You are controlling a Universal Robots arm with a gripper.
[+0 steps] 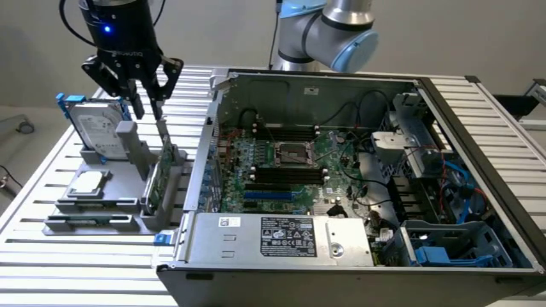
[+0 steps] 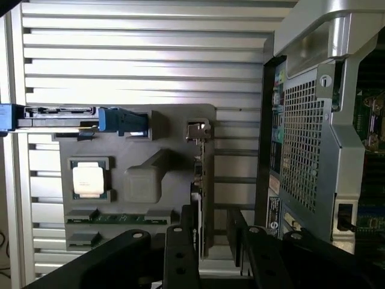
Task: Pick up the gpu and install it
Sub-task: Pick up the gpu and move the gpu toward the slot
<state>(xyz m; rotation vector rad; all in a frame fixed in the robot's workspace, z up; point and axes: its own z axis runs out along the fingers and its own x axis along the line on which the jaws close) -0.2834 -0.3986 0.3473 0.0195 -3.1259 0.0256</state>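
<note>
The gpu (image 1: 167,167) stands on edge in a slot of the grey holder (image 1: 102,203), to the exterior view's left of the open computer case (image 1: 282,240). Its green board and silver end bracket (image 2: 197,130) show edge-on in the wrist view, gpu (image 2: 202,180). My gripper (image 1: 147,115) hangs just above the card's upper end, open, with nothing between its black fingers (image 1: 158,105). In the wrist view my gripper (image 2: 208,227) has one finger on each side of the card's edge, apart from it.
A silver hard drive (image 1: 96,128) in a blue frame stands at the holder's back. A processor (image 1: 89,183) and a memory stick (image 1: 85,221) lie in the holder. Inside the case lie the motherboard (image 1: 286,167) and cables. The slatted table (image 1: 51,268) surrounds everything.
</note>
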